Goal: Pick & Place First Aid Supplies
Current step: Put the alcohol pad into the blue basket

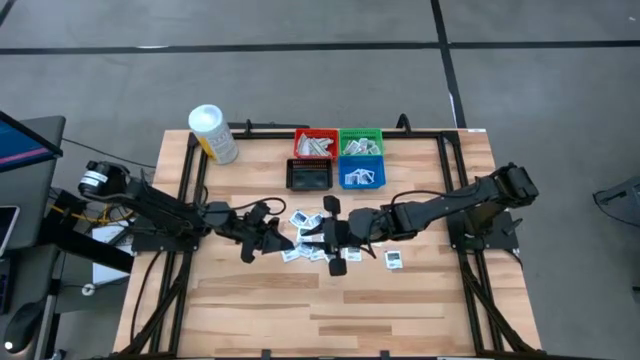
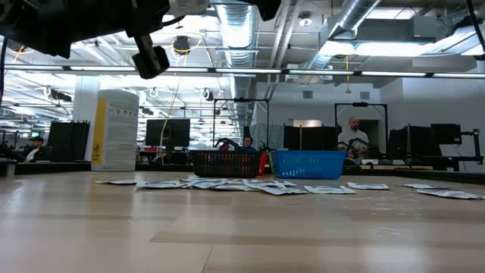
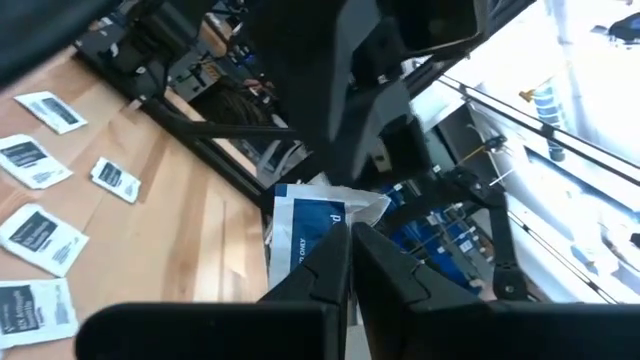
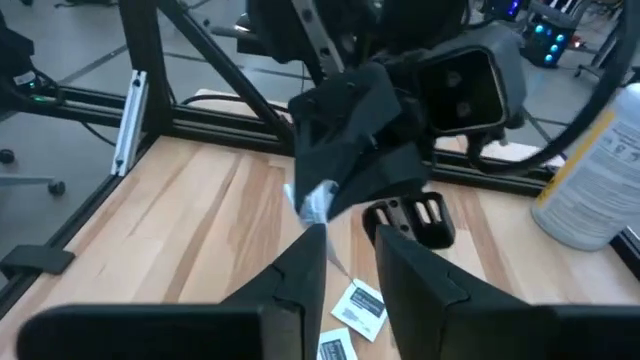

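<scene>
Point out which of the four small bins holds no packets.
The black bin, in front of the red bin. It looks empty; the red, green and blue bins all hold packets.

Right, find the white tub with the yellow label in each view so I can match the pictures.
High view: the white tub stands at the table's far left corner, left of the red bin.
Low view: upright at the left, left of the black basket.
Left wrist view: not in it.
Right wrist view: its side shows at the right edge.
Shared landmark: the loose packets on the table, seen in every view.
</scene>
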